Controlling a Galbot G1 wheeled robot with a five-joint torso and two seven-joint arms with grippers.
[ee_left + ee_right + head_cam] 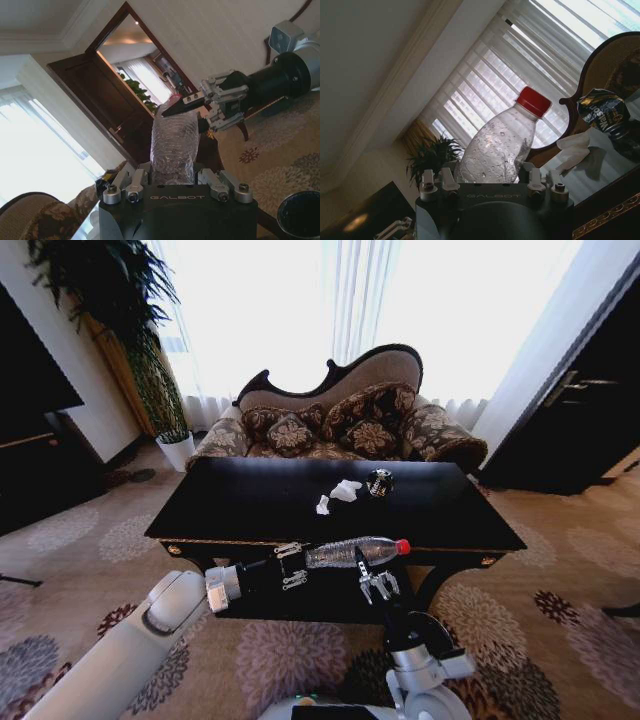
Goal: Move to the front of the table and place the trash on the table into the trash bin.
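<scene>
The black table (250,502) stands right in front of me. On it lie two white paper wads (345,490) (575,148) and a dark shiny crushed lump (380,482) (601,112). In front of its near edge, a clear plastic bottle with a red cap (352,552) hangs level. My left gripper (297,566) (172,182) is shut on the bottle's base. My right gripper (370,575) (490,182) is closing around its neck half, still open; in the left wrist view it (205,107) is at the bottle (174,145) below the cap. A round black rim, likely the trash bin (300,216), sits on the floor.
A patterned sofa (340,420) stands behind the table under bright curtained windows. A potted plant (150,360) is at the back left and a dark cabinet (30,440) at the far left. Patterned carpet surrounds the table on both sides.
</scene>
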